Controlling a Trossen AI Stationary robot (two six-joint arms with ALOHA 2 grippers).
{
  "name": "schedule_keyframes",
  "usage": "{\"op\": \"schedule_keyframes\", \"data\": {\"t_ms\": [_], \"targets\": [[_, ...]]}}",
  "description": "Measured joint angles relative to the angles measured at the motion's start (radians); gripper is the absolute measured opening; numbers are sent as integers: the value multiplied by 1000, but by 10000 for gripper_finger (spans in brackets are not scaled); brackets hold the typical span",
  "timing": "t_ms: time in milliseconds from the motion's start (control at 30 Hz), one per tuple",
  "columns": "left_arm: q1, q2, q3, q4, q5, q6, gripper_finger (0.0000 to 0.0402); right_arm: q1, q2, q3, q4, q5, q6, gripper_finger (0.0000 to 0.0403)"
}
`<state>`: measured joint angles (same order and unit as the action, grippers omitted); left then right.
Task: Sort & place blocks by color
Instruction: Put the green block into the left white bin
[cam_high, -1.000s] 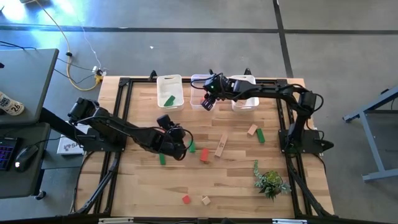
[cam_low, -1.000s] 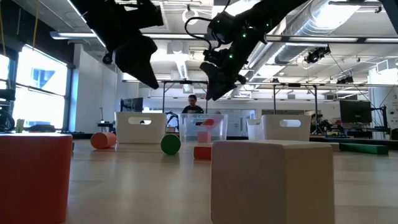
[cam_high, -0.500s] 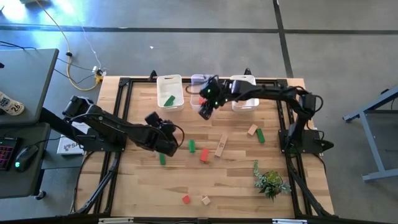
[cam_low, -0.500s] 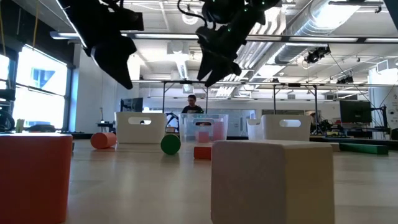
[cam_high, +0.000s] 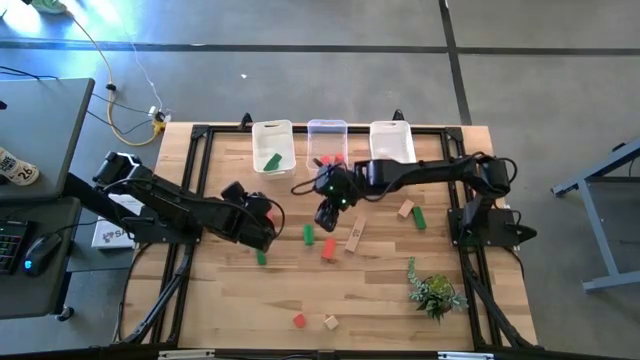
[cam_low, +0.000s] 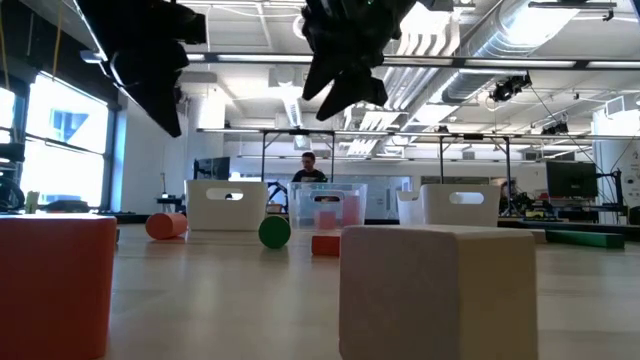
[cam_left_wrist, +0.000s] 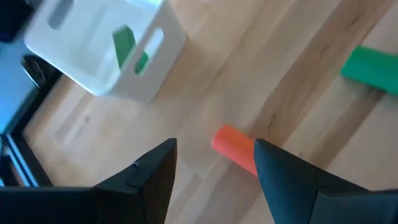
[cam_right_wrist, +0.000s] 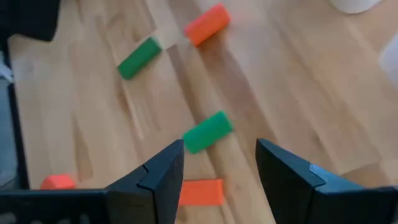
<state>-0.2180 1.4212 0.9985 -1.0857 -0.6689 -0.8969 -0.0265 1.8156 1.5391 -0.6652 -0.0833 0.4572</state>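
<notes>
Green, red and tan blocks lie scattered flat on the tabletop; one green block rests inside the left white bin.
</notes>
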Motion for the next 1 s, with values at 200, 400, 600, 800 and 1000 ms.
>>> {"op": "schedule_keyframes", "data": {"t_ms": [200,400,600,800,1000], "targets": [[-2,0,0,-44,127,-55,200,40,0,0,25,10,41,185],[-35,0,0,-96,169,-101,200,64,5,0,69,136,116,185],[-60,1,0,-125,164,-159,200,68,54,0,74,110,212,185],[-60,1,0,-125,163,-169,200,67,103,-1,95,54,276,185],[-60,2,0,-123,163,-174,200,74,145,-1,93,52,341,185]]}}
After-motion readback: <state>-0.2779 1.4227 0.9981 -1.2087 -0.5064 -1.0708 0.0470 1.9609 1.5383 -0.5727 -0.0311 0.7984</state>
